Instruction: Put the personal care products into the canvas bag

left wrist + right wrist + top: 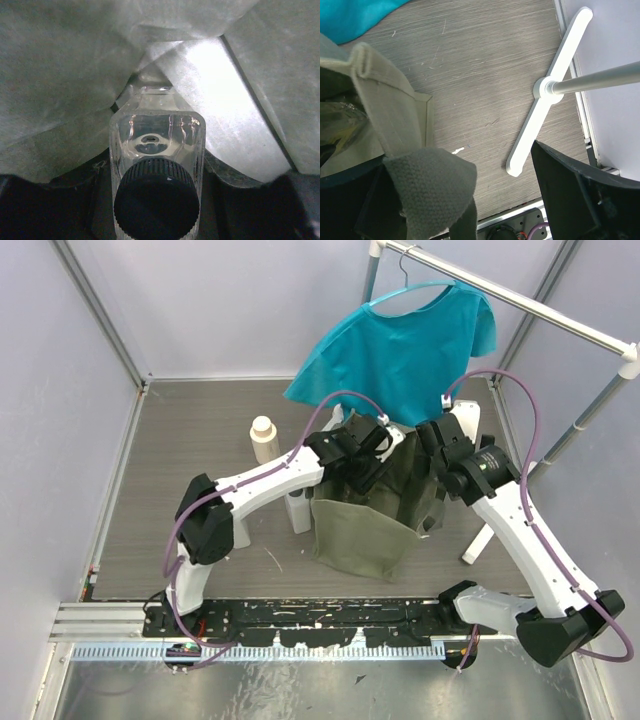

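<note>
So, canvas bag (pixel 360 535): olive green and boxy; stands upright on the table (pixel 200 490) between the two arms, mouth open to the ceiling; its far rim sits just below the hem of the teal shirt (pixel 400 350).
Left gripper (pixel 157 167): reaches down into the bag's mouth; closed on the clear bottle (pixel 157 132), a dark finger on either side of it.
Clear bottle: inside the bag, pale fabric walls on all sides of it in the wrist view; its ribbed dark cap (pixel 156 202) points back toward the wrist; whether its base touches the bag's bottom I cannot tell.
Right gripper (pixel 457 170): at the bag's right rim; jaws stand wide apart; the bag's handle strap (pixel 432 192) and a folded edge lie against the finger at the left of the wrist view; bare table shows between the strap and the other finger.
Cream bottle (pixel 265 440): upright on the table, well left of the bag and behind the left arm.
White bottle (pixel 298 512): on the table just beside the bag's left wall, partly under the left arm; cap hidden.
Teal shirt: on a hanger (pixel 400 290) from the white rack (pixel 510 295) at the back right; the rack's foot rests on the table to the right of the bag.
</note>
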`<state>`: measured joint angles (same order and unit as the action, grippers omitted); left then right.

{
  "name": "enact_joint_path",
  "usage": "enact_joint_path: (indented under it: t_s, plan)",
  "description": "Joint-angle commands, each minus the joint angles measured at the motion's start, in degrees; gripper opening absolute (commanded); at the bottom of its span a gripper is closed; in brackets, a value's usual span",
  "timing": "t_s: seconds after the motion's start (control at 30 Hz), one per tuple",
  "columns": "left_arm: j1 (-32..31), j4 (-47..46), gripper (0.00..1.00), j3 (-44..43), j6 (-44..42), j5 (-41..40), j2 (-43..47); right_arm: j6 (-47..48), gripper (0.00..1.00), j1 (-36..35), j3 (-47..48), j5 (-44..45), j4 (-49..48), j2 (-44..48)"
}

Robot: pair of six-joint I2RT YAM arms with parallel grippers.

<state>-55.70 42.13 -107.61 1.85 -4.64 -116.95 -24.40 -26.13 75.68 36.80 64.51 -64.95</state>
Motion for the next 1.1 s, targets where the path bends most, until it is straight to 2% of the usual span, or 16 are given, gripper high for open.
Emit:
enact_joint_path:
  t_s: [0.0, 0.07, 0.23, 0.33, 0.47, 0.5, 0.8, 0.83, 0.9, 1.07]
  plan:
    - [0.4, -6.8, 0.05, 3.1, 1.9, -2.8, 1.0, -1.0, 1.0, 0.3, 0.0, 1.9, -0.3, 2.1]
    - [0.3, -7.5, 0.08, 4.9, 2.7, -2.2, 1.5, -1.0, 1.0, 0.3, -0.1, 2.1, -0.2, 2.0]
    - [0.4, -9.7, 0.27, 10.0, 4.0, -1.4, 3.6, -0.5, 1.0, 0.3, -0.4, 1.8, -0.8, 1.4]
    - [0.4, -10.1, 0.41, 11.5, 4.3, -2.0, 4.3, 0.2, 1.0, 0.3, -0.7, 1.2, -1.8, 1.0]
    - [0.4, -9.4, 0.65, 12.1, 4.5, -2.2, 5.1, 1.2, 1.0, 0.3, -0.8, 0.5, -2.9, 0.2]
    - [0.4, -9.2, 0.68, 12.0, 4.5, -2.1, 5.4, 1.5, 1.0, 0.2, -0.7, 0.3, -3.3, 0.1]
    - [0.3, -3.7, 0.81, 6.0, 5.0, -2.4, 11.0, 3.8, 1.0, 0.3, -1.6, -1.2, -6.9, 1.2]
    - [0.4, -3.1, 0.84, 5.2, 5.1, -2.9, 11.9, 3.8, 1.0, 0.2, -1.8, -1.0, -7.2, 1.4]
    - [0.4, -1.8, 0.99, 4.0, 5.3, -4.2, 13.6, 4.0, 1.0, 0.2, -2.1, -0.3, -7.5, 1.5]
    - [0.3, 2.9, 0.98, -0.5, 4.0, -8.9, 16.6, 4.7, 1.0, 0.3, -2.3, 1.0, -7.6, 0.4]
